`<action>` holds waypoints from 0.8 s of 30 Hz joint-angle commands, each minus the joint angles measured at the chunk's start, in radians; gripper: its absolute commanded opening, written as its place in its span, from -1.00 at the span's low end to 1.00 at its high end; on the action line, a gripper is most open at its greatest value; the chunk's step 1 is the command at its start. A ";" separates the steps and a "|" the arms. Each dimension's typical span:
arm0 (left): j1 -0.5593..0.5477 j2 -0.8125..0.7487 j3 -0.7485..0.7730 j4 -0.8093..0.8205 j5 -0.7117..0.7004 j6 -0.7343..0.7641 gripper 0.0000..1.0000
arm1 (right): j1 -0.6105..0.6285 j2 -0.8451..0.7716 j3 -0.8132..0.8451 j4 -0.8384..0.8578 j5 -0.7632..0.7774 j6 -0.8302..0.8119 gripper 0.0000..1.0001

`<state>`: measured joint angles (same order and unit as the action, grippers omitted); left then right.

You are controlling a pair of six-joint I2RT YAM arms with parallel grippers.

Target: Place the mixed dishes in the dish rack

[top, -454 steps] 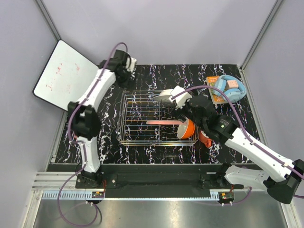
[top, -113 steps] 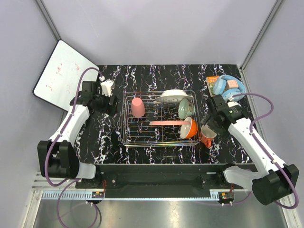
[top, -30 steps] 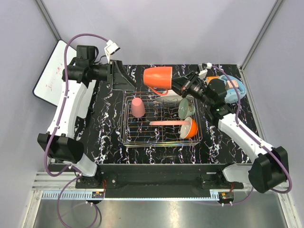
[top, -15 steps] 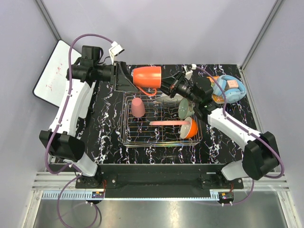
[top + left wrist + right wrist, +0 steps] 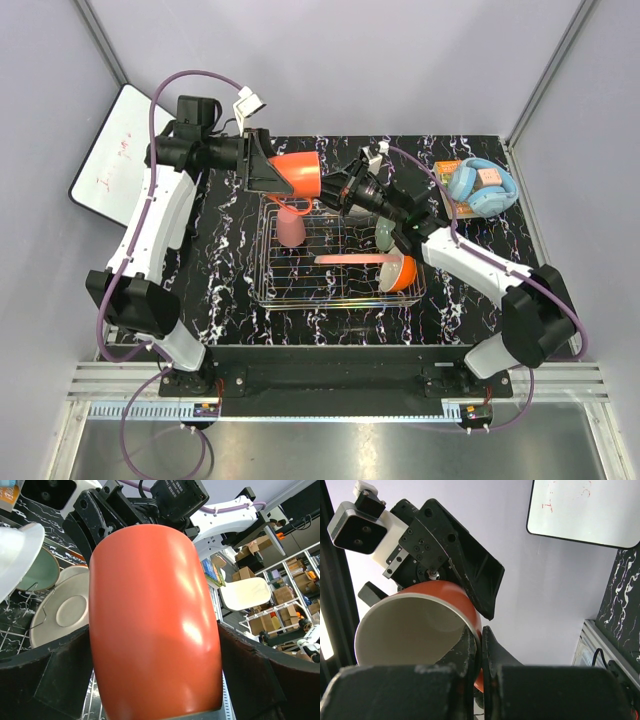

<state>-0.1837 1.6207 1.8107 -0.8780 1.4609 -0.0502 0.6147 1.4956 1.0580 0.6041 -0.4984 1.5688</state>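
Hovering just right of the white board (image 5: 120,150), the left gripper (image 5: 272,172) has its jaws spread wide on either side of the orange handled mug (image 5: 303,176); whether the pads touch it, I can't tell. The mug lies sideways in the air above the far left corner of the dish rack (image 5: 262,270), over the small pink cup (image 5: 290,230). On its right, the right gripper (image 5: 335,190) is pinched tight on the rim
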 commanded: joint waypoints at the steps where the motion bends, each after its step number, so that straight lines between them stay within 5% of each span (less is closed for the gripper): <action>1: -0.003 -0.016 -0.004 0.065 0.033 0.010 0.98 | 0.008 -0.008 0.051 0.126 0.004 0.031 -1.00; 5: -0.003 -0.039 -0.036 0.089 0.045 0.010 0.62 | 0.013 0.008 0.048 0.143 0.011 0.039 -1.00; 9: -0.002 -0.041 -0.036 0.111 0.044 -0.023 -0.60 | 0.020 0.025 0.048 0.143 0.011 0.042 -1.00; 11: 0.001 -0.041 -0.036 0.125 0.032 -0.046 -1.00 | 0.020 0.031 0.046 0.126 0.011 0.042 -1.00; 21: 0.012 -0.103 -0.114 0.362 -0.040 -0.256 -1.00 | 0.026 0.046 0.040 0.013 0.009 -0.007 -1.00; 23: 0.012 -0.128 -0.206 0.587 -0.053 -0.423 -1.00 | 0.037 0.055 0.031 0.016 0.044 -0.004 -1.00; 24: 0.012 -0.160 -0.252 0.848 -0.056 -0.513 -1.00 | 0.042 0.063 0.013 0.029 0.061 0.003 -1.00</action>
<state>-0.1696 1.5700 1.6562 -0.6029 1.4296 -0.2668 0.6174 1.5341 1.0611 0.6060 -0.4801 1.5768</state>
